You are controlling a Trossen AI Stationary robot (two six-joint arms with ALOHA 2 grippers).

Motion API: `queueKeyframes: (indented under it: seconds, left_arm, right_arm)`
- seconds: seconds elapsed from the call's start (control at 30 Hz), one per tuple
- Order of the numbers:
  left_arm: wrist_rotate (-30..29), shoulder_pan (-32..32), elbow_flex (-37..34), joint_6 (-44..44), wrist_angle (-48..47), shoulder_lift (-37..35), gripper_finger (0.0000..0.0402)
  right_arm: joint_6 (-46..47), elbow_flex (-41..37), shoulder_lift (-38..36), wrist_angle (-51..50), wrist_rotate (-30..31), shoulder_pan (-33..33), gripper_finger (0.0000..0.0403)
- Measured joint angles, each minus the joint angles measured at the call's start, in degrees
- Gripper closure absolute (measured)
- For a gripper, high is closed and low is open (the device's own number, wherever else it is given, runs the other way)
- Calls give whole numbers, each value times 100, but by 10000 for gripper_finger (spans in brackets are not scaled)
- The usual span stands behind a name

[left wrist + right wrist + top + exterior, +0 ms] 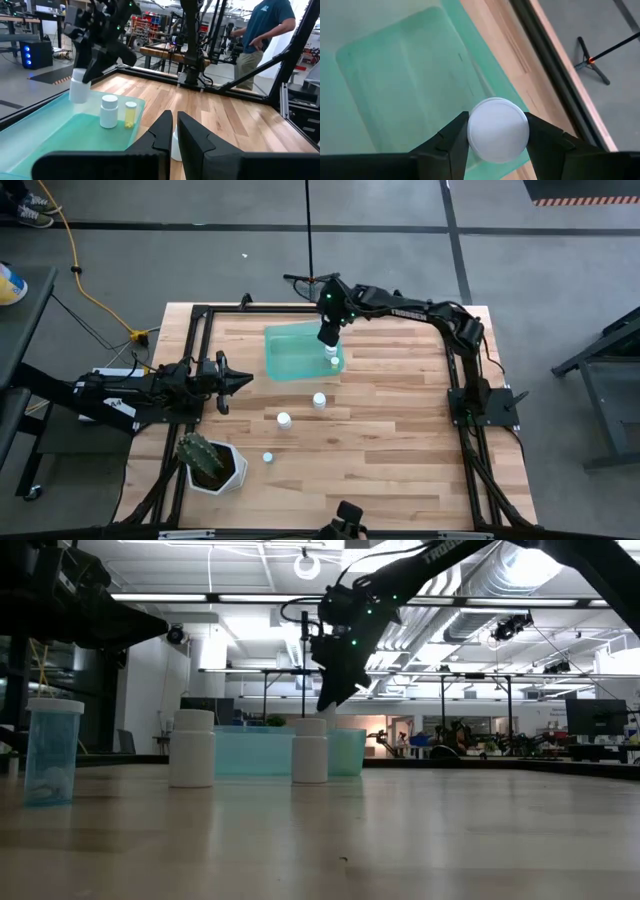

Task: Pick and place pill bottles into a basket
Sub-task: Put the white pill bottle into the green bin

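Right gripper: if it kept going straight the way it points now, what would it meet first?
The right gripper, shut on a white pill bottle, points down into the basket. Going straight on, the bottle would probably meet the basket's teal floor near its far wall first; depth is unclear.

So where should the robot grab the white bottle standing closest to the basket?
Grab the white bottle around its round sides, just below the cap, coming straight down from above. It stands upright on the table with open space all around, so the fingers should fit on either side. That's a guess.
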Motion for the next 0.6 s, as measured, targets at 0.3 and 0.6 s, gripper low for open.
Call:
queueKeyframes:
  seconds: [0.3, 0.6]
  left_arm:
    - [-5, 1, 0, 0, 0, 0, 337]
    - [-12, 0, 0, 0, 0, 0, 337]
  right_arm:
    - [47, 0, 344, -100, -22, 0, 239]
    - [74, 0, 417, -112, 15, 2, 226]
